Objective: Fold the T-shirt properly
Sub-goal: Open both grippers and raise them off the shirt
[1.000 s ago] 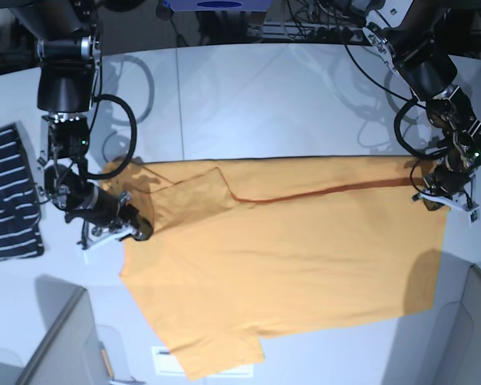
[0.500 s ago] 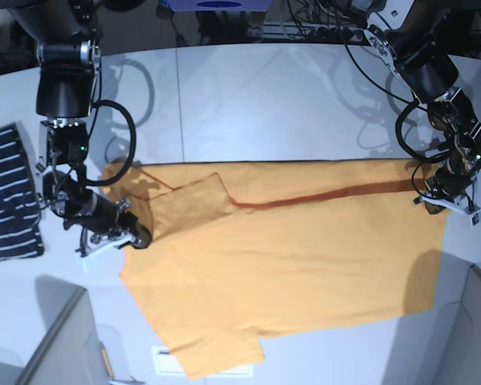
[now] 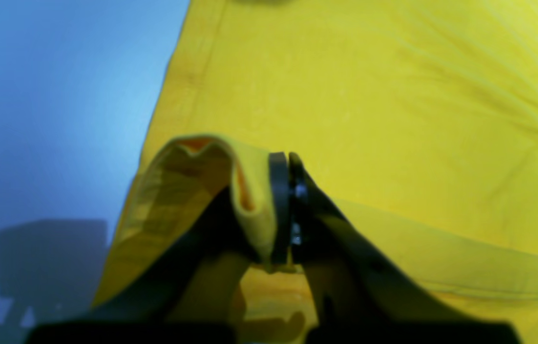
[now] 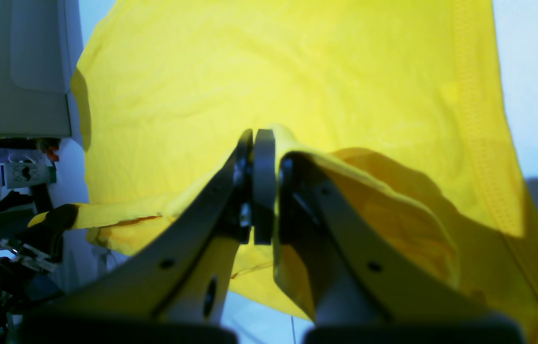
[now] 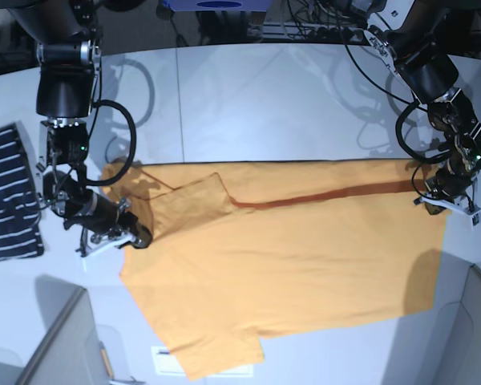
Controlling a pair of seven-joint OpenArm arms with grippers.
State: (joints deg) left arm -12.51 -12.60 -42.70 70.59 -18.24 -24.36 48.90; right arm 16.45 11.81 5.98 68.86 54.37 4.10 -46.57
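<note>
Up close, the left gripper (image 3: 282, 210) is squeezed tight on a pinched bit of the orange-yellow T-shirt (image 3: 393, 119), and the right gripper (image 4: 259, 186) is squeezed tight on another bit of its edge. From above, the T-shirt (image 5: 289, 249) lies spread on the white table (image 5: 248, 104), with its far long edge turned over into a strip and one arm at each end. I think the long fold is the step in hand. Next, both arms should let go of their ends together, keeping the cloth flat. Close by lies a dark striped garment (image 5: 12, 192).

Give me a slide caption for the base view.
Both grippers pinch opposite ends of the orange T-shirt along its folded far edge.
</note>
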